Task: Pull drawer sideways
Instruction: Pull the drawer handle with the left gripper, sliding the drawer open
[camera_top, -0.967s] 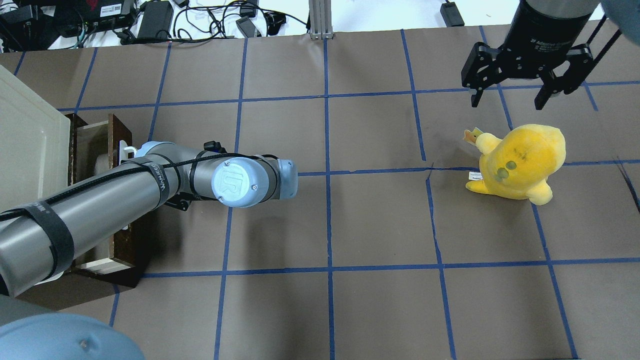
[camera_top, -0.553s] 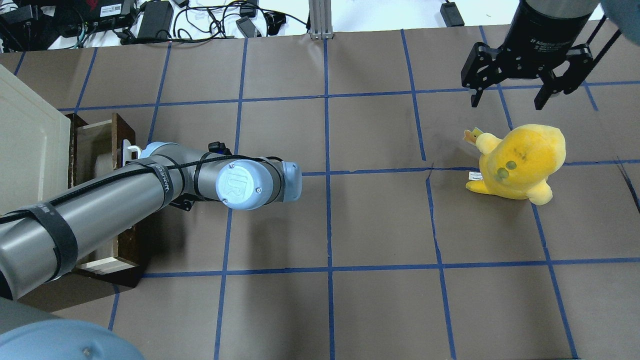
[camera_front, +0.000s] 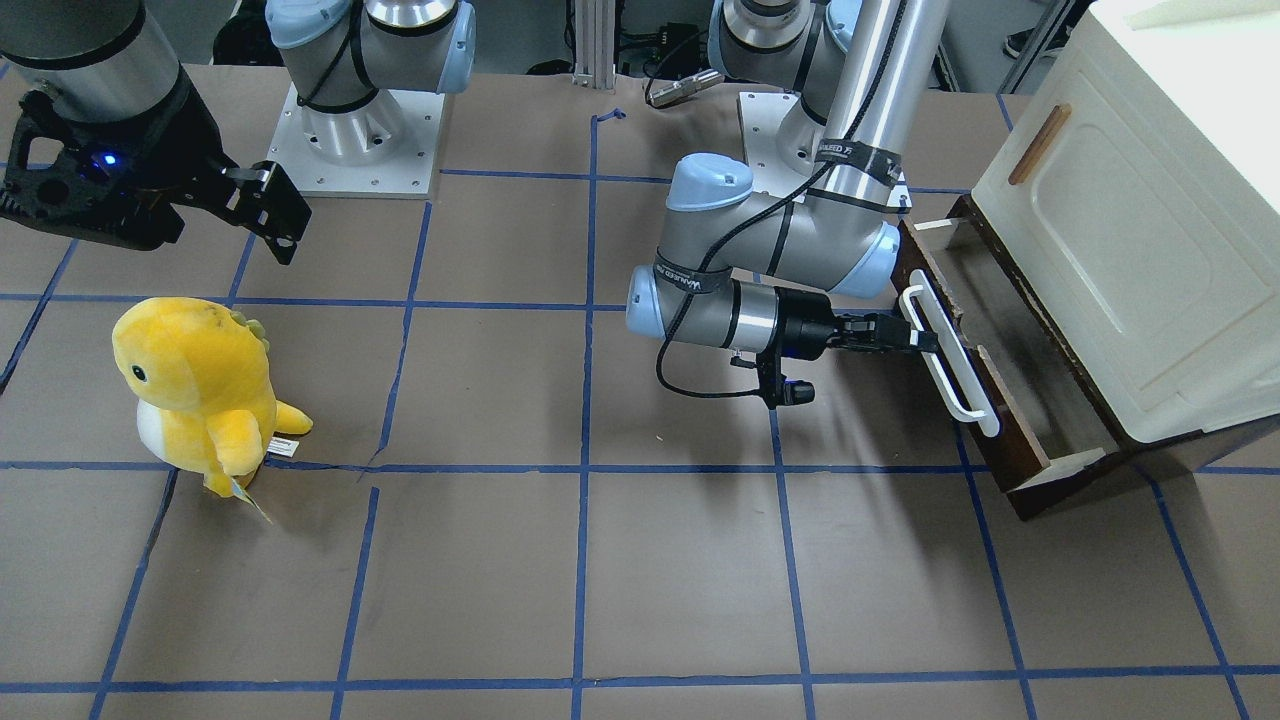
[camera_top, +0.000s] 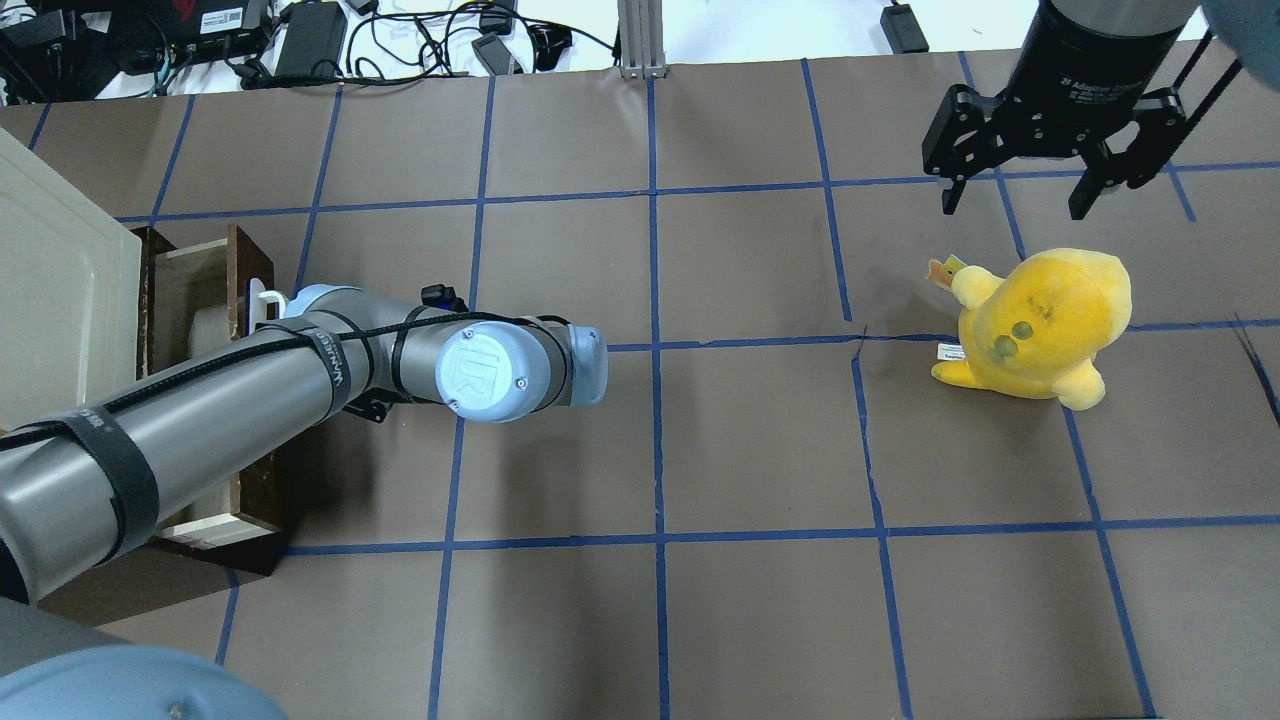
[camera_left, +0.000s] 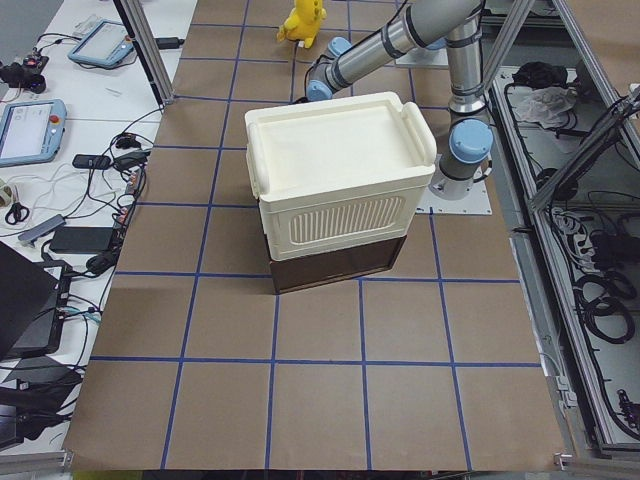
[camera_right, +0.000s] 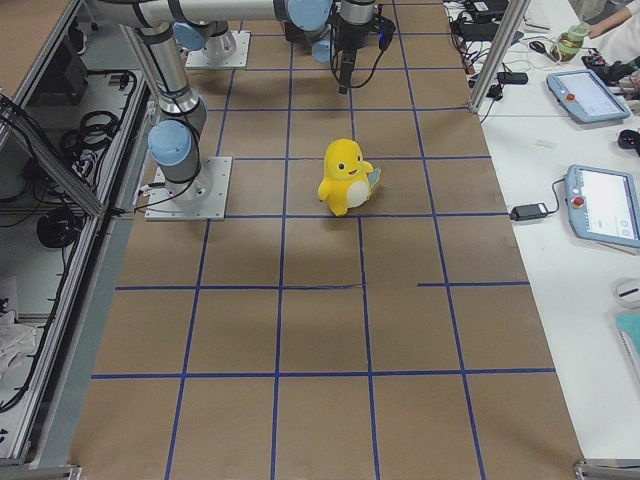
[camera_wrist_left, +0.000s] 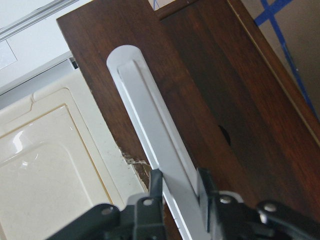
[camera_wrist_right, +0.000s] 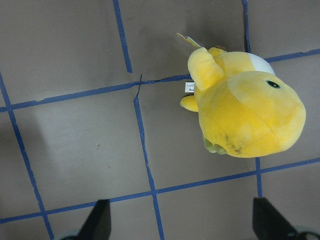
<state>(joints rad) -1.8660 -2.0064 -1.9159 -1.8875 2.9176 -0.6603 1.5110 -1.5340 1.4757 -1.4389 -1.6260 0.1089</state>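
**Left gripper** (camera_wrist_left: 180, 186): closed on the handle (camera_wrist_left: 145, 115), one finger (camera_wrist_left: 156, 181) on each side of the white bar. In the front-facing view the grip sits on the stretch of the bar nearer the robot's base. The wrist lies level and points at the drawer front. The overhead view hides the gripper under the left arm.

**Handle**: long white bar, rounded ends, mounted along the dark brown front. Clamped as noted above.

**Drawer** (camera_front: 1035, 385): wide and shallow, at the table end on the robot's left. It stands partly pulled out from beneath the cabinet (camera_front: 1130, 220), towards the table's middle. The greyish inside shows as a strip between front and cabinet. Pale cream side walls are visible at both ends. The wood of the front is chipped along one edge, seen in the left wrist view just beside the fingers.

**Cabinet**: cream, sits over the drawer. Its door carries a small wooden handle (camera_front: 1040, 145) near the top corner.

**Right gripper** (camera_top: 1013, 205): jaws spread wide, holding nothing. It hangs above the table at the far right of the overhead view, well apart from the drawer.

**Plush toy** (camera_top: 1040, 320): yellow, white belly, paper tags attached. It stands upright on the table just below the right gripper in the overhead view, not touching it.

**Table** (camera_top: 700, 450): brown surface, blue tape grid.
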